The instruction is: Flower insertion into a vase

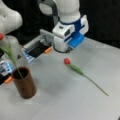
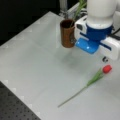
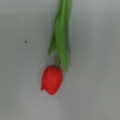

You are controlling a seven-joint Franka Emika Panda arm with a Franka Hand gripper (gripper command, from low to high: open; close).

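One flower already stands in the brown vase [image 1: 24, 86]. A second red tulip [image 1: 75, 67] lies flat on the desk [image 1: 75, 105]. The gripper [image 1: 61, 48] hovers near it; I cannot tell how its fingers stand.

Red tulip [image 3: 51, 80] flat on grey table [image 3: 100, 75]

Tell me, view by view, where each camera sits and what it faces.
Front view: raised, looking down at the table, with the vase at its left; arm and gripper hang above a tulip.
Front view: raised on another side, vase at its top; gripper body shows.
Wrist view: straight down at the tulip; no robot parts show.
Shared: the lying tulip.
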